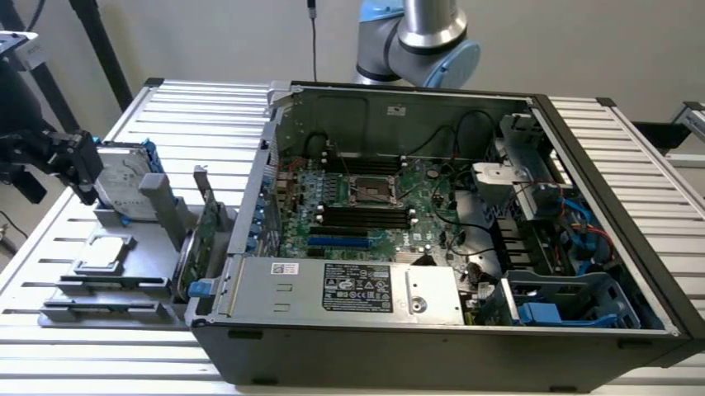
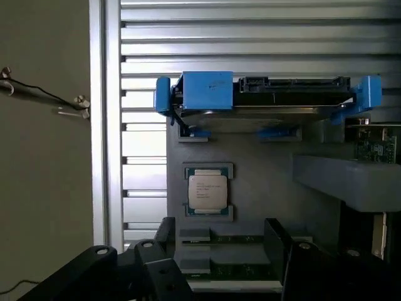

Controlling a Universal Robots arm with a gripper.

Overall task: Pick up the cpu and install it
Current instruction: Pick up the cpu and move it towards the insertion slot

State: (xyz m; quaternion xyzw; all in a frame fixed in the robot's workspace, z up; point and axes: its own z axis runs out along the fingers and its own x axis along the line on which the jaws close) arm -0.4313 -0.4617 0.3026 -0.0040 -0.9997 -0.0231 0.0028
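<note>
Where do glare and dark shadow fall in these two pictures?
Exterior view: the ribbed silver metal table glares white at the exterior view's right; the open grey computer case is dim inside. Wrist view: the small square silver cpu is evenly lit.

Open computer case (image 1: 441, 351) on slatted table (image 1: 210, 99); blue-railed hard drive (image 2: 263, 100) stands in grey holder (image 2: 263, 185) beside it.

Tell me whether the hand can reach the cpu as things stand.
Probably yes: the cpu lies bare in its grey holder, nothing over it, and the open hand points straight at it.
</note>
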